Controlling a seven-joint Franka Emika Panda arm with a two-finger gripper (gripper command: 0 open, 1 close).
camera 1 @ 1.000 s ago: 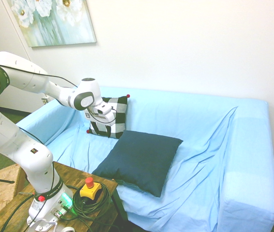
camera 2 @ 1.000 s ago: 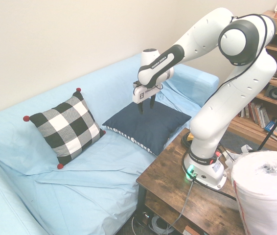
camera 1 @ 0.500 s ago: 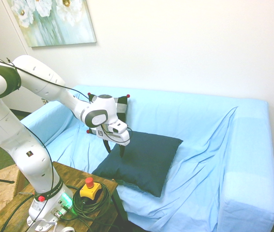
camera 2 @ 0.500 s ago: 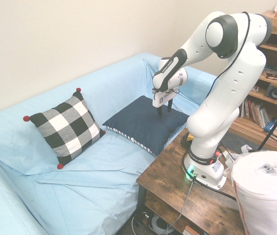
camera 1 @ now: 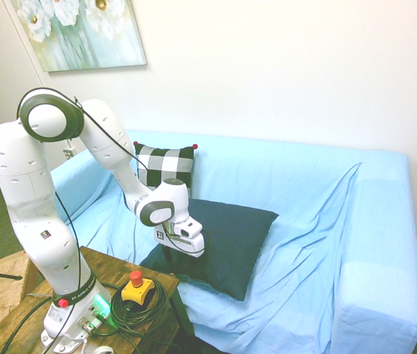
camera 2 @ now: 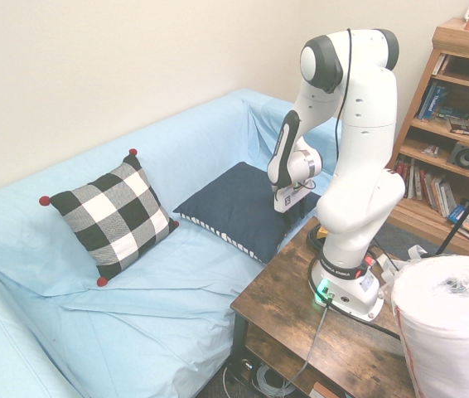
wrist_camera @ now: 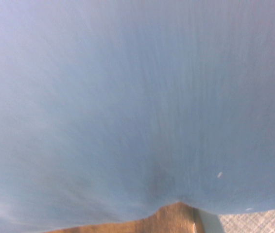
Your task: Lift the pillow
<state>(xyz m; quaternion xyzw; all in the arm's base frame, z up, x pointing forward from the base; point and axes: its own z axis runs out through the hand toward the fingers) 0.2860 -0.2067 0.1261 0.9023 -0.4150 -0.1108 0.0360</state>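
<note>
- Judging by how things lie, the task is at the reaching stage: the gripper (camera 2: 293,222) is low at the side of the dark pillow (camera 2: 239,207) nearest the table, and the lift is still to be done.
- The pillow lies flat, plain dark face up, on the sofa seat, its near side close to the front edge and the wooden table; a patterned strip shows along its side in the second exterior view.
- I cannot tell whether the gripper is spread, pressed together or pinching cloth; its tips are lost against the dark fabric.
- The wrist view is filled with blurred blue cloth, with a small notch in its edge and wood beyond.
- Left to do, as I judge it: get a firm hold of that edge, then raise the pillow off the seat. A shallow pinch could slip.
- The sofa (camera 1: 380,243) wears a loose light blue cover, wrinkled across the seat; a checked pillow (camera 2: 117,217) with red corner bobbles leans on its backrest.
- The wooden table (camera 2: 317,332) stands at the sofa's front edge, bearing a red stop button (camera 1: 135,279) on a yellow box.
- Around the room: a flower painting (camera 1: 83,33) on the pale wall, a bookshelf (camera 2: 447,137), and a big white roll (camera 2: 450,332) near the table.
</note>
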